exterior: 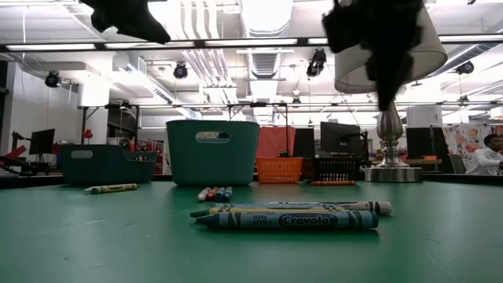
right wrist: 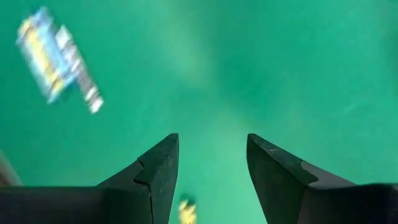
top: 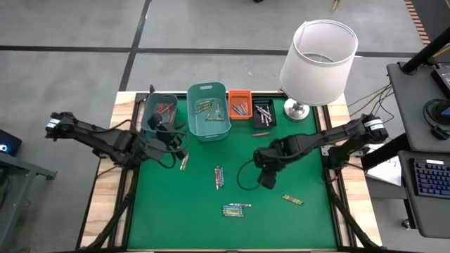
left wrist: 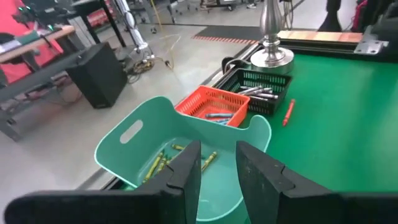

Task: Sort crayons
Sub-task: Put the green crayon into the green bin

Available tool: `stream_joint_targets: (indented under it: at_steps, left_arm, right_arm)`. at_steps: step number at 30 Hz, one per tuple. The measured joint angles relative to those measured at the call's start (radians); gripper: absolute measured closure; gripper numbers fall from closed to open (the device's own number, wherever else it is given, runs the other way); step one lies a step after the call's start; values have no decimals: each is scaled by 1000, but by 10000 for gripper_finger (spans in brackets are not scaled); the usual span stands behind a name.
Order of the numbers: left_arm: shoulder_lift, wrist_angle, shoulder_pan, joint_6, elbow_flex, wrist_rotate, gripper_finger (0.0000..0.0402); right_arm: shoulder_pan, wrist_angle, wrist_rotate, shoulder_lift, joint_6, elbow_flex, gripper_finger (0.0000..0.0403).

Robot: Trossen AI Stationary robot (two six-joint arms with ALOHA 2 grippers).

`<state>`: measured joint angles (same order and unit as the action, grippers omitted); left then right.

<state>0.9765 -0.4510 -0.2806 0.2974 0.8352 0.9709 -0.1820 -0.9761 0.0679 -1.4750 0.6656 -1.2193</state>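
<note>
Crayons lie in small groups on the green mat: one group [top: 219, 177] at the middle, one [top: 236, 209] near the front, which also shows in the low view [exterior: 287, 219], a yellow one [top: 292, 200], a yellow-green one [top: 184, 162] and a red one [top: 261, 131] by the black bin. My left gripper [top: 169, 128] is open and empty beside the big teal bin [left wrist: 186, 143], which holds yellow-green crayons. My right gripper [top: 267, 177] is open and empty, pointing down above bare mat [right wrist: 208, 168], with a crayon group [right wrist: 56, 59] off to one side.
Along the far edge stand a dark teal bin [top: 160, 111] with red crayons, the big teal bin [top: 209, 110], an orange bin [top: 239, 104] with blue crayons and a black bin [top: 264, 114] with grey ones. A white-shaded lamp [top: 318, 60] stands at the far right corner.
</note>
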Motion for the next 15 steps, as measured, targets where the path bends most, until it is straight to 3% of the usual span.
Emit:
stream_joint_targets:
  at_steps: [7,15]
  left_arm:
    - [31,6,-5,0,0,16,318]
    - [55,38,-5,0,0,17,318]
  right_arm:
    - [-136,-51,27,0,60,19,225]
    - [-280,-73,71,0,263,137,225]
